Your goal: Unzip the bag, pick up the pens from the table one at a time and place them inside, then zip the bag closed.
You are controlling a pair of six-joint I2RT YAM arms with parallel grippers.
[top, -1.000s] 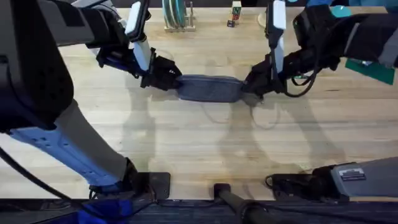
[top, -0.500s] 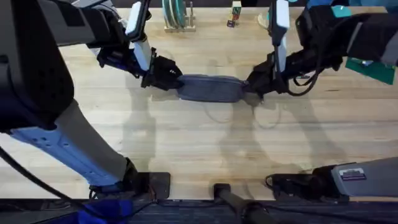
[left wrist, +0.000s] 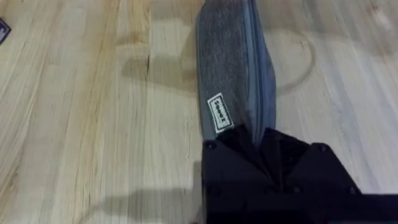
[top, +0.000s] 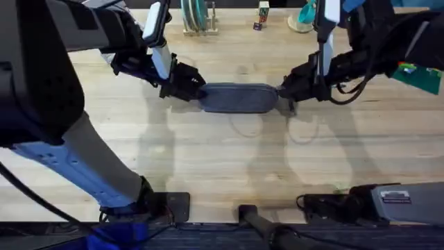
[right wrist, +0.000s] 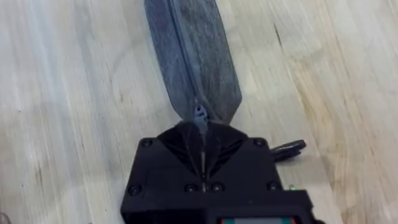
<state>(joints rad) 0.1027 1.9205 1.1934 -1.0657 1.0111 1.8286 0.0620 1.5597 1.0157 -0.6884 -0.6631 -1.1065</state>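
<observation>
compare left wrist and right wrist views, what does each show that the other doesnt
The left wrist view alone shows a small white label sewn on the pouch near the left end effector. The right wrist view alone shows the zipper pull at the right end effector, and a dark clip-like piece beside that end. Both show the blue-grey pouch, zipped shut, pinched at one end, held above the wooden table.
</observation>
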